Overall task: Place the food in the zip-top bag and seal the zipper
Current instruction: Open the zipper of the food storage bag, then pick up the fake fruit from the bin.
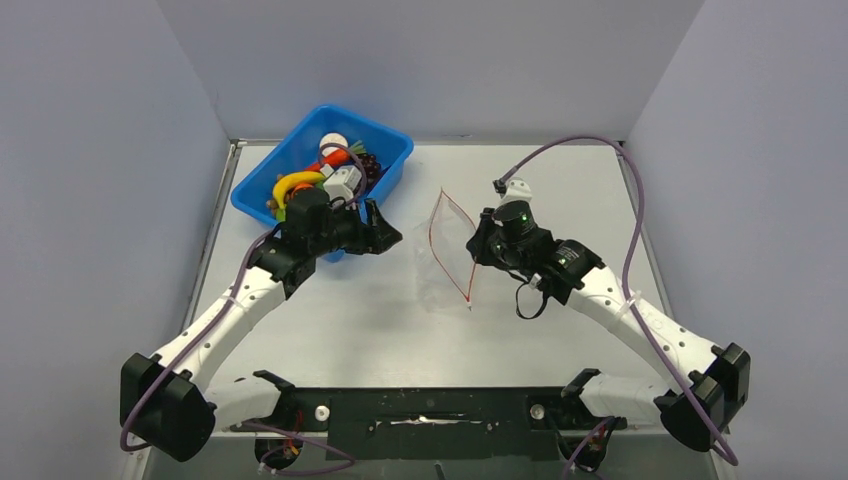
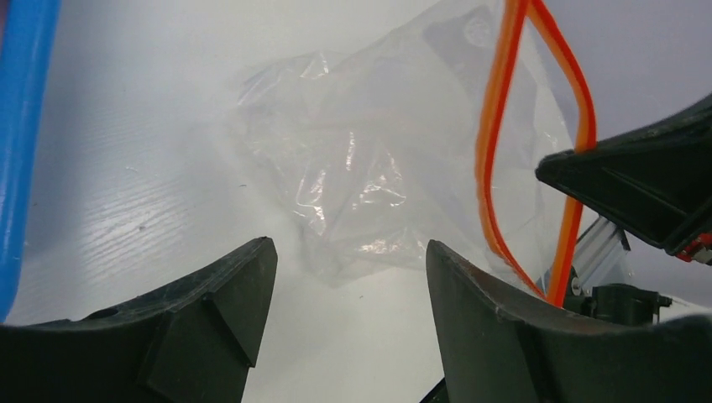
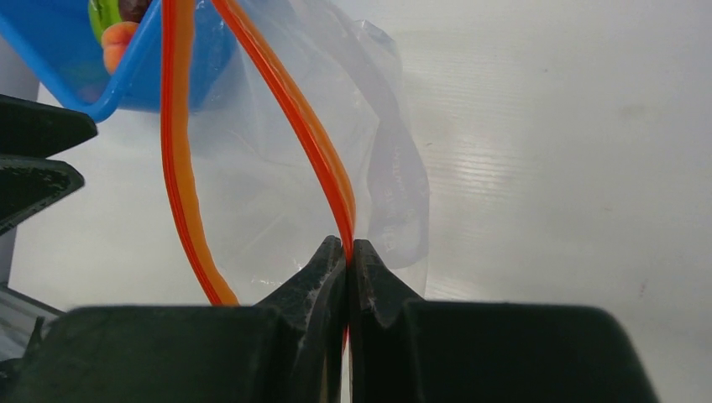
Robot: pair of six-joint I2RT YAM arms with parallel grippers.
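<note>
The overhead camera, above and behind my bases at the counter's near edge, looks down over the whole surface to the far edge. My left wrist camera sits low, facing past my left gripper [image 2: 346, 252] toward the right edge, close on the zip-top bag [image 2: 353, 168]. My right wrist camera, closer still, faces the far left corner past my right gripper [image 3: 348, 248]. All three views share that bag and the blue bin [image 1: 285, 150].

Zip-top bag [image 2: 353, 176] — clear; zipper [image 3: 176, 151] red-orange. Bin [image 1: 288, 150] — solid blue. Banana [image 1: 296, 181] yellow, grapes [image 1: 371, 165] dark purple, table [image 1: 400, 335] pale grey-white.
</note>
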